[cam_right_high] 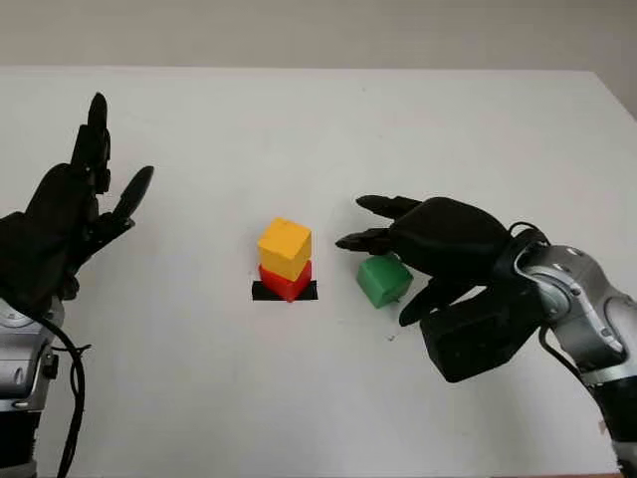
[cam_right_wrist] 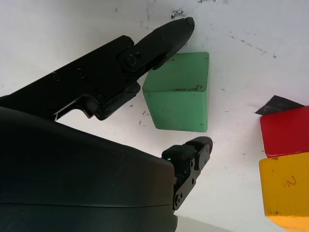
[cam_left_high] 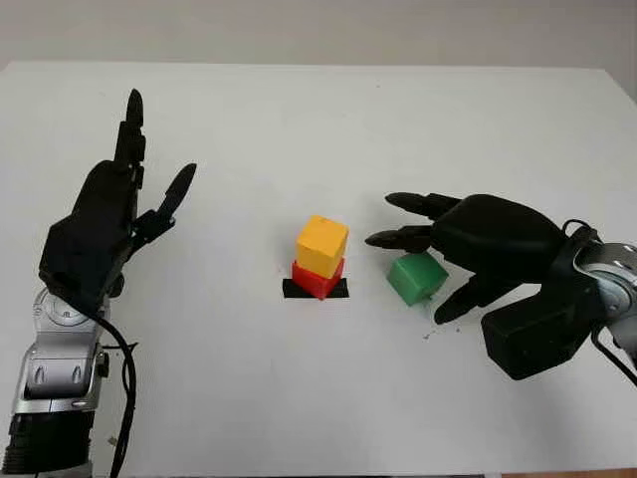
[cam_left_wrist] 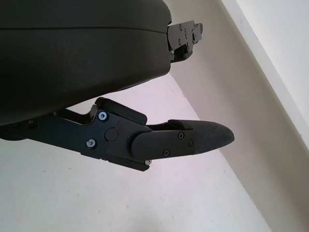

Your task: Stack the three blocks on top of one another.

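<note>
nearest, at the right: right hand [cam_left_high: 438, 261] over the white table [cam_left_high: 299, 129], fingers spread either side of the green block [cam_left_high: 417, 278], thumb on its near side, the other fingers [cam_left_high: 403, 237] at its far side, not yet clamped; contact with the block impossible to confirm. just left of the green block, apart from it: red block [cam_left_high: 318, 278] sitting on a black tape mark [cam_left_high: 295, 289], yellow block [cam_left_high: 322, 245] stacked on top of the red one, turned a little askew. farther left, well apart from the blocks: left hand [cam_left_high: 109, 214] raised above the table, open, holding nothing.
</note>
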### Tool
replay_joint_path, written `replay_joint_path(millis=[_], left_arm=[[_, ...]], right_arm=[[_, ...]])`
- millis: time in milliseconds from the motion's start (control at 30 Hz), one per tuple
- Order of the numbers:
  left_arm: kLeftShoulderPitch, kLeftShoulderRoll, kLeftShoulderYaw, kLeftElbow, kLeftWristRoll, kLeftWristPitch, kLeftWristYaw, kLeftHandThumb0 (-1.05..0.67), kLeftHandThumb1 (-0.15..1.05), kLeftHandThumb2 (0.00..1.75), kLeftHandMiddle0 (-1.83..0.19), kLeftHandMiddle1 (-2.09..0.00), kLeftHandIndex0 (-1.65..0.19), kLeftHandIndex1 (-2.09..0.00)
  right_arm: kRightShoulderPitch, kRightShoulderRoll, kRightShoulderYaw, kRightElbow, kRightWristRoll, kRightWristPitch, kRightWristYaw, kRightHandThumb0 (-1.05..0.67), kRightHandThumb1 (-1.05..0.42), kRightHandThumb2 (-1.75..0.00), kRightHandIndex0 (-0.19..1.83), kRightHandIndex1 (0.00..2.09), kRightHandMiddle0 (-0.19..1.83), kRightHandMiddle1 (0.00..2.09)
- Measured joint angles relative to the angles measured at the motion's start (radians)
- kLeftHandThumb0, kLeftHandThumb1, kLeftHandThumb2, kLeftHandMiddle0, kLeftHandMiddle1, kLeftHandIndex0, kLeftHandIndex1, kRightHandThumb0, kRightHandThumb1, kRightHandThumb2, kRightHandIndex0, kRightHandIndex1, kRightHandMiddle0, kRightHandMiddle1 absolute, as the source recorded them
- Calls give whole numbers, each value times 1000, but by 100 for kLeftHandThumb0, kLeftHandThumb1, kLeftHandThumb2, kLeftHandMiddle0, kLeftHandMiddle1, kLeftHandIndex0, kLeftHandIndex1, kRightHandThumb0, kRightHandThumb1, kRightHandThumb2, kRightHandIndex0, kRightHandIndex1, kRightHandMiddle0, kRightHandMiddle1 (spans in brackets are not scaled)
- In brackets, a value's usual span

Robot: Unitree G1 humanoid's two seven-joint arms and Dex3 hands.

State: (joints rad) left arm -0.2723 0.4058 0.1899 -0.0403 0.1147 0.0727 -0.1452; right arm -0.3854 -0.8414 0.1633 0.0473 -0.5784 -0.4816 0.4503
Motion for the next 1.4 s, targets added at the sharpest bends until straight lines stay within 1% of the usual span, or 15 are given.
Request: replay_joint_path(millis=[100, 167, 267, 300, 367, 533, 667, 767, 933, 1000, 1100, 1200, 1300, 1333, 1400], left_arm=[[0, 2, -8, -10, 7, 2, 0, -65, 105, 47, 19, 0, 19, 0], [0, 6, -12, -11, 17, 3, 0, -67, 105, 47, 19, 0, 19, 0], [-1, 16, -14, -12, 26, 12, -5, -69, 105, 47, 19, 0, 19, 0], [-1, 18, -15, -12, 28, 16, -6, -69, 105, 47, 19, 0, 19, 0], [0, 19, -16, -12, 29, 16, -8, -68, 105, 46, 19, 0, 19, 0], [0, 19, -17, -12, 23, 15, -12, -69, 105, 44, 19, 0, 19, 0], [0, 19, -17, -12, 21, 16, -15, -68, 105, 44, 19, 0, 19, 0], [0, 19, -17, -12, 17, 16, -15, -69, 105, 45, 19, 0, 19, 0], [0, 19, -17, -12, 0, 17, -16, -71, 105, 48, 19, 0, 19, 0], [0, 19, -17, -12, -4, 18, -18, -71, 105, 48, 19, 0, 19, 0], [0, 19, -18, -12, -12, 20, -24, -72, 105, 48, 19, 0, 19, 0], [-1, 19, -19, -12, -9, 20, -24, -73, 105, 52, 19, 0, 19, 0], [-1, 19, -20, -12, -6, 19, -23, -74, 105, 55, 19, 0, 19, 0], [-1, 19, -20, -11, -6, 18, -22, -73, 105, 57, 19, 0, 19, 0], [0, 19, -20, -10, -6, 9, -19, -72, 105, 59, 19, 0, 19, 0]], right_arm=[[-9, 3, 0, 7, -17, -8, -21, -51, -75, -6, 24, 11, 64, 19], [-15, 3, 0, 17, -19, -21, -32, -48, -77, -6, 30, 11, 68, 27], [-19, 3, 0, 30, -19, -36, -46, -44, -80, -6, 38, 8, 62, 55], [-19, 3, 0, 32, -21, -39, -51, -44, -80, -5, 40, 8, 61, 61], [-20, 3, 0, 37, -26, -42, -58, -41, -82, -5, 46, 8, 62, 79], [-20, 5, -2, 53, -19, -49, -85, -34, -85, -6, 54, 9, 67, 104], [-30, 9, -2, 80, -13, -68, -112, -35, -87, -6, 60, 9, 64, 121], [-38, 20, -5, 102, 26, -71, -113, -34, -88, -6, 61, 8, 59, 129], [-60, 35, -13, 116, 108, -26, -59, -36, -90, -6, 56, 5, 51, 132], [-77, 41, -17, 127, 150, -1, -28, -35, -91, -6, 55, 5, 46, 139], [-109, 49, -25, 140, 200, 36, 10, -35, -92, -6, 54, 4, 42, 142], [-170, 54, -28, 169, 252, 71, 60, -39, -92, -5, 53, 4, 45, 136], [-251, 56, -30, 197, 298, 111, 126, -39, -91, -5, 52, 4, 48, 130], [-282, 57, -29, 204, 307, 124, 151, -38, -90, -5, 52, 4, 53, 122], [-346, 57, -23, 215, 307, 126, 193, -39, -88, -5, 53, 5, 60, 113]])
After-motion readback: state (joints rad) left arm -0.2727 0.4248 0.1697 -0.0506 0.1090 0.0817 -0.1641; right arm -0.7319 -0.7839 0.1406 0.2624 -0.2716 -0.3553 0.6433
